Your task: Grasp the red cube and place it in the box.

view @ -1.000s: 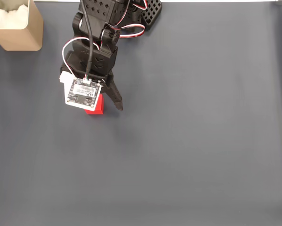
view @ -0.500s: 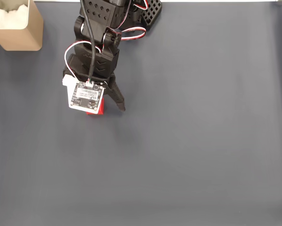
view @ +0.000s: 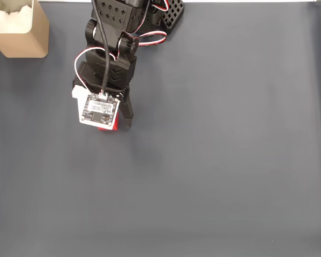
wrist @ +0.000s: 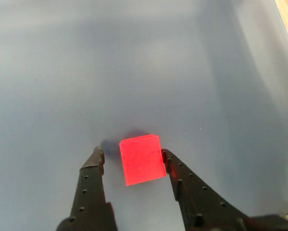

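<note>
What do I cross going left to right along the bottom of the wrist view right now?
Left finger → small gap of mat → red cube → right finger, tip right at the cube's edge.

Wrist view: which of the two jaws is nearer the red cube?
The right-hand one in that view: it meets the red cube; the left one shows a gap.
</note>
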